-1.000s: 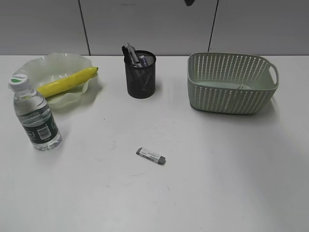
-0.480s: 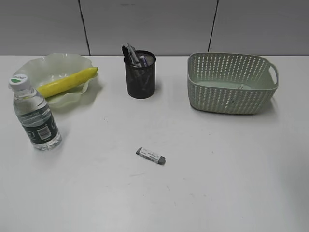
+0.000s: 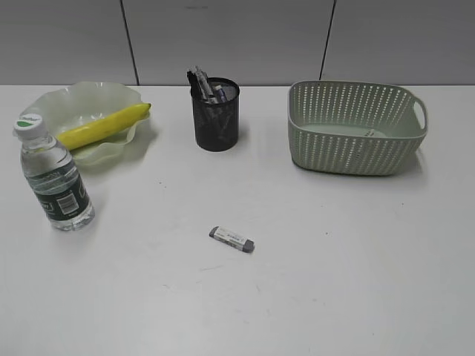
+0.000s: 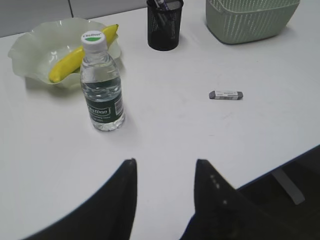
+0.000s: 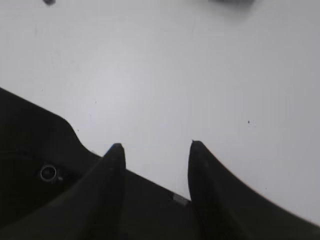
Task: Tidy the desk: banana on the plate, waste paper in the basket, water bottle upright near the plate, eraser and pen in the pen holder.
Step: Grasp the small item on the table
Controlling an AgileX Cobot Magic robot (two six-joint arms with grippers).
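- Scene: white table [image 3: 356,282] nearly tidy. Banana [image 3: 104,126] lies in the ruffled plate [image 3: 52,100], upper left of the exterior view; water bottle [image 3: 53,178] stands upright just beside the plate, left edge of frame.
- Pen holder [image 3: 217,119] sits top centre w/ pens poking out of its rim. Basket [image 3: 356,127] sits upper right; a pale scrap shows on its floor, too small to say if it is the waste paper.
- Step in hand, by judgement: the eraser [image 3: 232,239], the one item left loose. It lies flat at centre frame, well apart from everything, long axis running left-right w/ a slight tilt.
- Left gripper [image 4: 165,172]: bottom of the left wrist view, jaws part-open, nothing between them; eraser at right-centre of that view, bottle at centre-left.
- Right gripper [image 5: 155,152]: bottom of the right wrist view, jaws part-open and empty, over the table's near edge; only bare tabletop ahead, a dark blur at top left too soft to name.
- Neither arm shows in the exterior view.
- To do it well: approach from above, turn the wrist so the jaws span the eraser's short side, centre on its length, go low enough to catch a thin flat piece w/o scraping the table.
- Then carry high enough to clear the holder's rim and the pen tops; drop into the free side of the cup, releasing only when inside.
- Risk: eraser may skid or pivot if one jaw touches first; a left-arm reach should stay clear of the bottle.
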